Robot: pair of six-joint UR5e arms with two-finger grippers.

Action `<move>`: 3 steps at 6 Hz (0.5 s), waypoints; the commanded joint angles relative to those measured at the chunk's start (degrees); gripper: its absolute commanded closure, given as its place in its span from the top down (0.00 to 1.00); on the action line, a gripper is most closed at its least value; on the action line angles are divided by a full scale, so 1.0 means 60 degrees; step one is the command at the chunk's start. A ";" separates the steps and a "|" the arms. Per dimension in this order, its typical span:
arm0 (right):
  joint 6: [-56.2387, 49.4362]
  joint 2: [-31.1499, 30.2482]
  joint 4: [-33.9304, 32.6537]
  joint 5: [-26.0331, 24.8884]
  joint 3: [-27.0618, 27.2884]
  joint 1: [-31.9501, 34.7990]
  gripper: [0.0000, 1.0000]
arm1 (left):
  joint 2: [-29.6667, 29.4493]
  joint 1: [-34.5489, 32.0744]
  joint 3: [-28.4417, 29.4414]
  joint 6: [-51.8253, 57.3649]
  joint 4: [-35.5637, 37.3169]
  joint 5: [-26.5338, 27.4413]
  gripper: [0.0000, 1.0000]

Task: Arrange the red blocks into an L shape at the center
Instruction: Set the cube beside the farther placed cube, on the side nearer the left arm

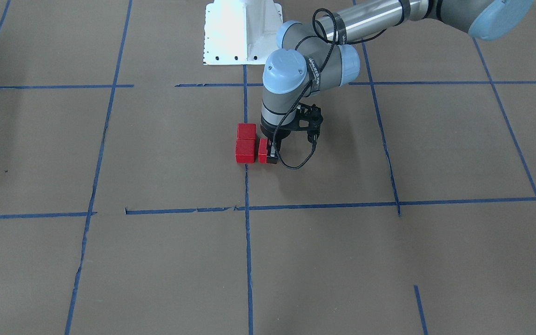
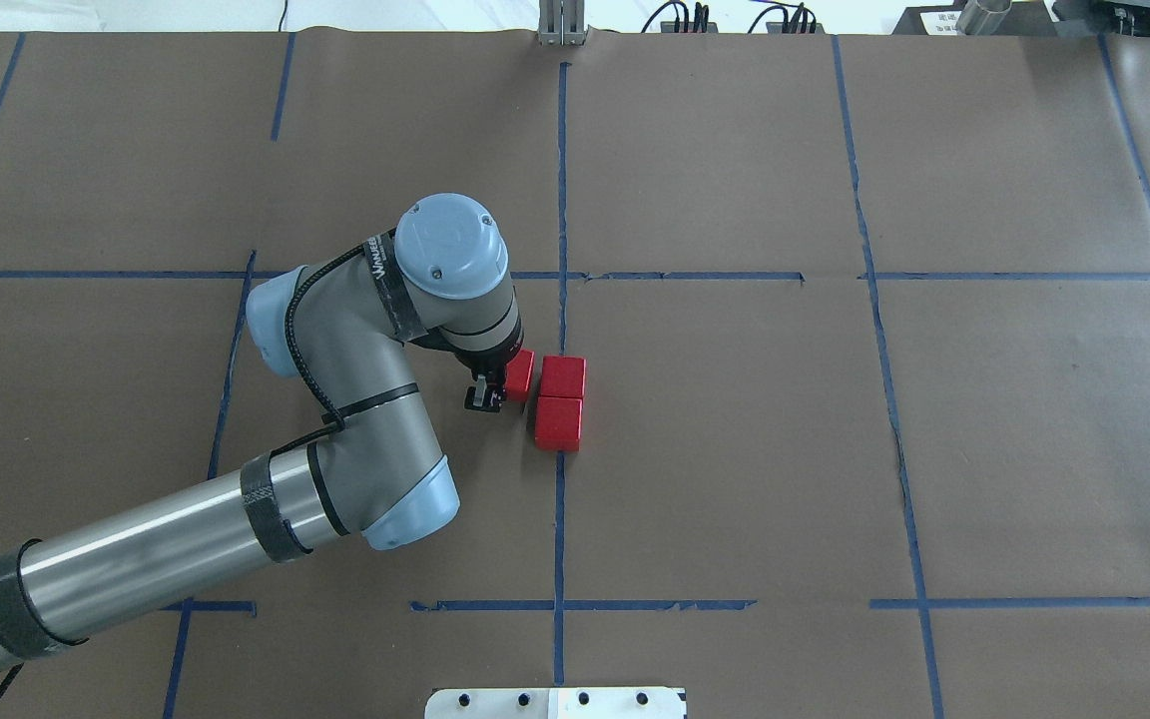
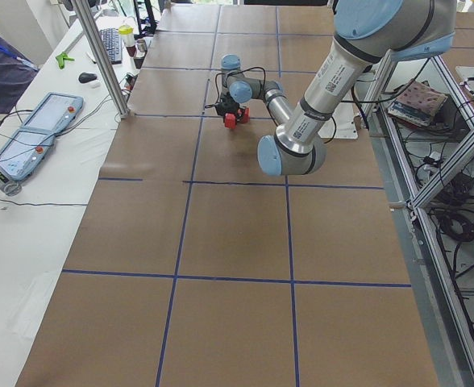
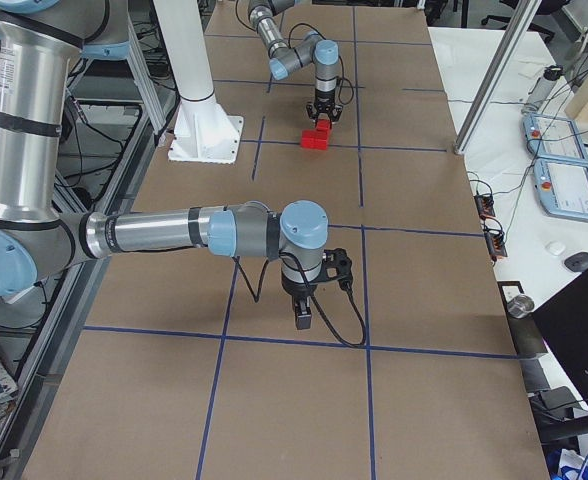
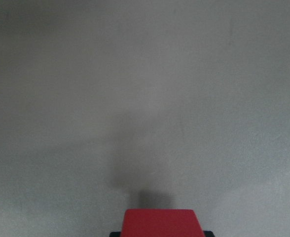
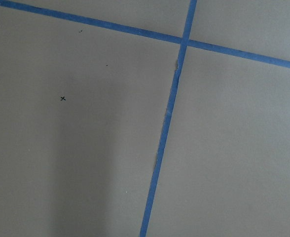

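Just beside the pair's point(image 2: 560, 399) edge, third red block point(image 2: 521, 373) in clamped left fingers point(image 2: 481, 397) (slim gap between).

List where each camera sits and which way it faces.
Front-facing: across the table, facing the white base; shows left gripper.
Overhead: behind the base, looking down; left arm.
Exterior left: table's left end; shows left arm.
Exterior right: table's right end; right gripper nearest.
Left wrist: down onto held block.
Right wrist: down onto blue tape.
Shared: front-facing and overhead both show red blocks.
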 commanded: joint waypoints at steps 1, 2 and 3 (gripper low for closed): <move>-0.0001 0.0000 0.0000 0.0000 0.0016 0.0000 1.00 | -0.0033 -0.0002 0.0026 -0.0073 -0.0120 0.0004 0.25; -0.0001 0.0000 0.0000 0.0000 0.0030 0.0000 1.00 | -0.0033 -0.0002 0.0026 -0.0029 -0.0135 -0.0011 0.33; -0.0001 0.0000 0.0000 0.0000 0.0031 0.0000 1.00 | -0.0033 0.0013 0.0026 0.0218 -0.0179 -0.0026 0.41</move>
